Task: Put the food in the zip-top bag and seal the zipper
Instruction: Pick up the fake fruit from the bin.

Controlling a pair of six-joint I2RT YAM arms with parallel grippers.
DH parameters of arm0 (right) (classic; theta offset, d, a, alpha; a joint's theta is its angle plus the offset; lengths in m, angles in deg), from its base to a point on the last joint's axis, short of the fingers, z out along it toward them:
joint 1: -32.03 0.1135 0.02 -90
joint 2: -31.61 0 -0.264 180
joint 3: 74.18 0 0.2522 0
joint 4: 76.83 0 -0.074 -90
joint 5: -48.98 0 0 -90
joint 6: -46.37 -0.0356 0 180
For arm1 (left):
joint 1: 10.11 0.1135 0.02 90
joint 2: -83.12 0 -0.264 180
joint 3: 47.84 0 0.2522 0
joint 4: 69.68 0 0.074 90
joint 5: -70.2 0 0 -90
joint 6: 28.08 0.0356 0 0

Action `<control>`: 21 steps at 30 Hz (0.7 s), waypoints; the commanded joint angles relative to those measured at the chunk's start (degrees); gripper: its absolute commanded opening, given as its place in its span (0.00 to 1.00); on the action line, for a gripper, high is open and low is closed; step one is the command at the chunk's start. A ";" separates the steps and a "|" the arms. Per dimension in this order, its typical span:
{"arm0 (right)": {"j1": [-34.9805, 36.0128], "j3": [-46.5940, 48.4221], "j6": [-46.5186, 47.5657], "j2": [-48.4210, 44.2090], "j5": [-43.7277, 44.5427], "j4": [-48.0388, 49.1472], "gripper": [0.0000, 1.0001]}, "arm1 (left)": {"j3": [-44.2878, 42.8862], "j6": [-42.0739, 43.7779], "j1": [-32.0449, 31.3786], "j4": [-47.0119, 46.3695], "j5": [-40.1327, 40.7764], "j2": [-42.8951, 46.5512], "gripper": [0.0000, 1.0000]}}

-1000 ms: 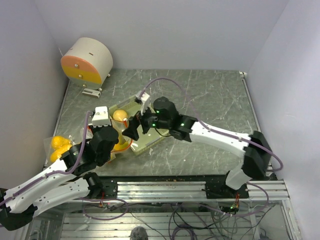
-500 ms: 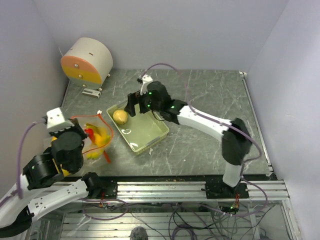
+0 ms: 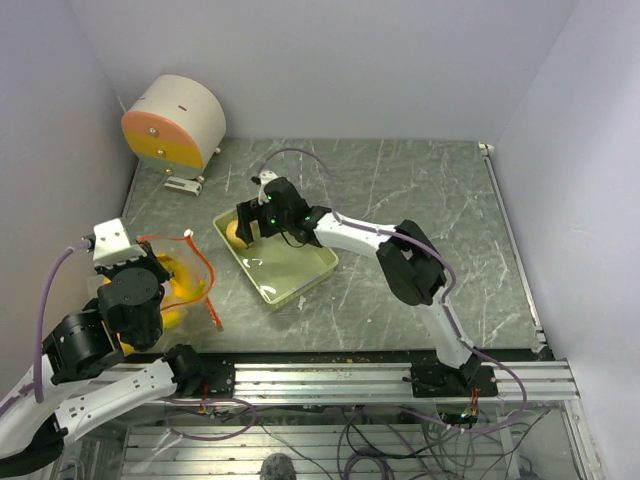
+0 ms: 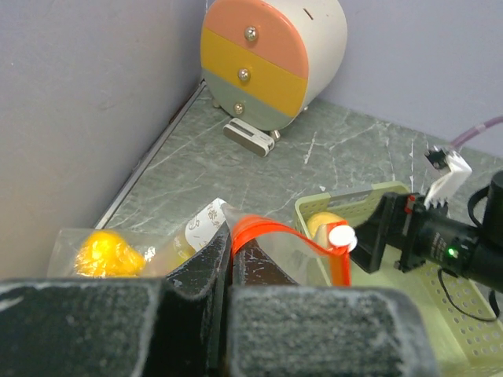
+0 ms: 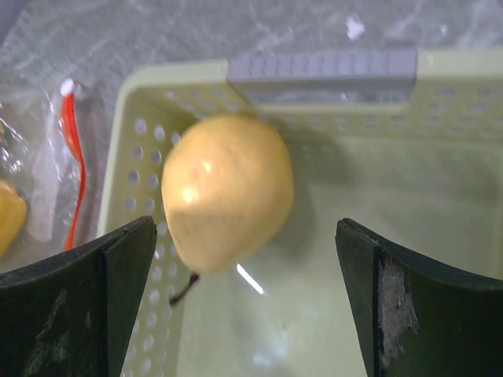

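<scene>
Right jaws gape over tray (image 5: 157,78) holding one yellow fruit (image 5: 226,192).

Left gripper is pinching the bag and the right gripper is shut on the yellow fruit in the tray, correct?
Not quite. The right gripper is open, its jaws standing wide on either side of the fruit without touching it; the right wrist view shows this. The rest holds: the left gripper pinches the bag, and the fruit lies in the tray.
</scene>
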 commanded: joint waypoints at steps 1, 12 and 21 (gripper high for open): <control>-0.27 5.83 -1.88 4.82 -2.17 4.28 0.96 | 0.90 2.47 -0.15 -3.26 -1.16 0.19 0.07; -0.27 6.69 -3.13 9.13 -2.57 4.03 0.91 | 1.44 1.59 -0.17 -2.65 -1.07 -0.19 0.07; -1.60 -4.56 -1.22 -2.03 -0.27 7.83 0.40 | 1.77 0.77 -0.16 -3.72 -2.21 -2.05 0.07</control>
